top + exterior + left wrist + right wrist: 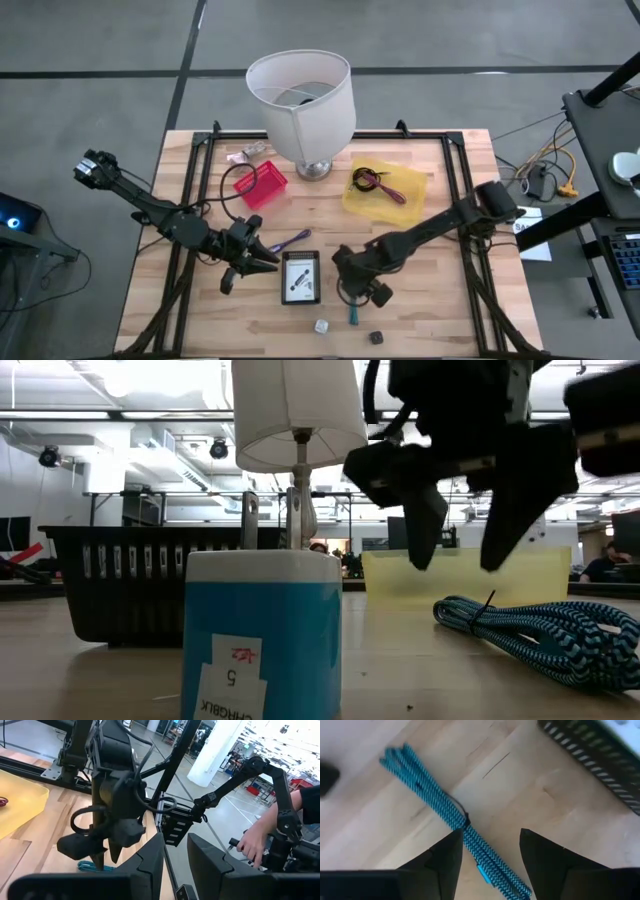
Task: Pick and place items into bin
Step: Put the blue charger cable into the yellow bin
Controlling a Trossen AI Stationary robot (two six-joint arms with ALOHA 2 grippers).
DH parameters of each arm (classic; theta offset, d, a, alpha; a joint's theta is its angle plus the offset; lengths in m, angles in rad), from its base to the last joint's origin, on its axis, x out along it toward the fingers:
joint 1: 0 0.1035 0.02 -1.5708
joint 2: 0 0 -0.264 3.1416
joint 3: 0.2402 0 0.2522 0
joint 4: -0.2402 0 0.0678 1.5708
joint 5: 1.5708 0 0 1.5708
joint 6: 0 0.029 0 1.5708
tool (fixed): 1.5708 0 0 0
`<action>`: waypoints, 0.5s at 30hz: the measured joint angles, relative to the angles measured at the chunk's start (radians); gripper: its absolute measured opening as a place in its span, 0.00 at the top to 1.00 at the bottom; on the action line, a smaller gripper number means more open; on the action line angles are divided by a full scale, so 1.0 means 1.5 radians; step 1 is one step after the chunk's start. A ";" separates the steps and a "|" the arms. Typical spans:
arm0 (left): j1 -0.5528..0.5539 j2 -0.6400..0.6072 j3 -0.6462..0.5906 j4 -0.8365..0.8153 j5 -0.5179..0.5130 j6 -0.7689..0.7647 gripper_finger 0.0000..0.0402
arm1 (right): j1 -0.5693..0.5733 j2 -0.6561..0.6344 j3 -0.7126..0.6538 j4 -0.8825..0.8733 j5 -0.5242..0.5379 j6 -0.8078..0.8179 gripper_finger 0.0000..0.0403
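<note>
My right gripper (490, 862) is open and hovers just above a teal braided cord bundle (442, 802). That bundle lies flat on the wood near the table's near edge (352, 315), with one finger on each side of it; in the low view the fingers (425, 530) hang clear above the cord (540, 625). My left gripper (255, 258) is open and empty, high over the table left of a black slatted bin (300, 277). A purple strip (291, 240) lies by the bin. A dark coiled cable (372, 182) rests in a yellow bin (410, 190).
A white lampshade lamp (300, 100) stands at the far middle, with a red basket (260, 185) left of it. A white-topped blue object (321, 326) and a dark cube (376, 337) sit near the near edge. A person's hand (255, 842) shows beyond the table.
</note>
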 joint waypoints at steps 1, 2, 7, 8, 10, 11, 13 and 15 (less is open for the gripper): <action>0.000 0.000 0.000 0.001 0.000 0.000 0.82 | 0.000 0.004 0.000 -0.002 0.000 -0.020 0.55; 0.000 0.000 0.000 0.000 0.000 0.000 0.82 | 0.000 0.008 0.000 -0.007 0.000 -0.040 0.55; 0.000 0.000 0.000 -0.001 0.000 0.000 0.82 | 0.000 0.024 -0.001 -0.015 -0.001 -0.098 0.56; 0.000 0.000 0.000 0.000 0.000 0.000 0.82 | 0.000 0.030 -0.001 -0.014 -0.001 -0.110 0.57; 0.000 0.000 0.000 -0.001 0.000 0.000 0.82 | 0.000 0.042 -0.002 -0.021 0.000 -0.134 0.58; 0.000 0.000 0.000 -0.001 0.000 0.000 0.82 | 0.000 0.049 -0.002 -0.023 0.000 -0.141 0.58; 0.000 0.000 0.000 -0.001 0.000 0.000 0.82 | 0.000 0.055 0.000 -0.025 0.005 -0.140 0.60; 0.000 0.000 0.000 -0.001 0.000 0.000 0.82 | -0.001 0.060 0.003 -0.033 0.012 -0.129 0.64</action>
